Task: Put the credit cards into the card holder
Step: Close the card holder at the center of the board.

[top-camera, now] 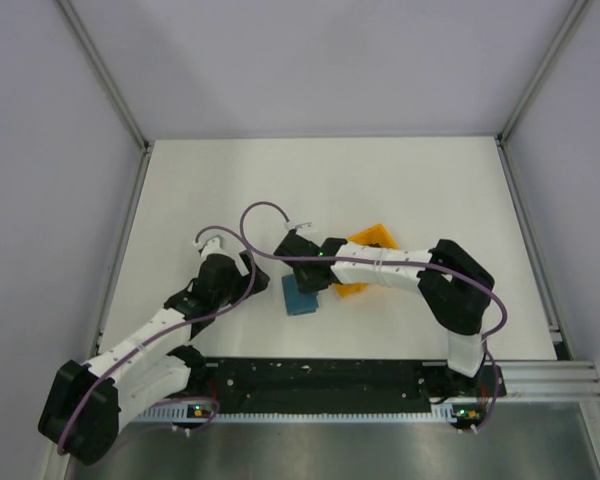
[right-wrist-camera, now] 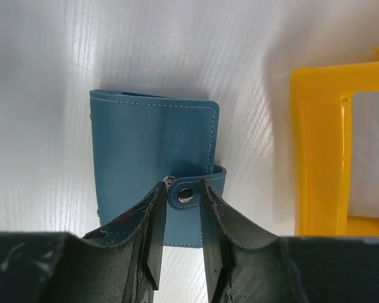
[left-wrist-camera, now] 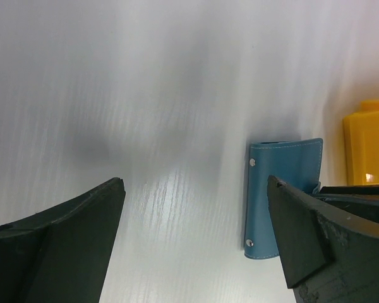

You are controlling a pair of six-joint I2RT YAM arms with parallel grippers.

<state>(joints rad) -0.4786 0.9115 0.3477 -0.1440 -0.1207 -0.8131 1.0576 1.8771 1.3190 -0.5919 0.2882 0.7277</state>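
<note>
early stage. card holder (right-wrist-camera: 151,151) closed on table (top-camera: 380,180), snap strap (right-wrist-camera: 216,180) unfastened, beside yellow rack (right-wrist-camera: 316,158). no credit cards visible. right gripper (right-wrist-camera: 183,189) jaws close-set astride strap, grasp unclear. left gripper (left-wrist-camera: 196,183) spread wide, empty, just beside holder.

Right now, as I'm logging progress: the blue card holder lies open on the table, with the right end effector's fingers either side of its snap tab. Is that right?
No: the card holder lies folded shut, not open, as the right wrist view shows. The right end effector does have a finger either side of its snap tab.
</note>
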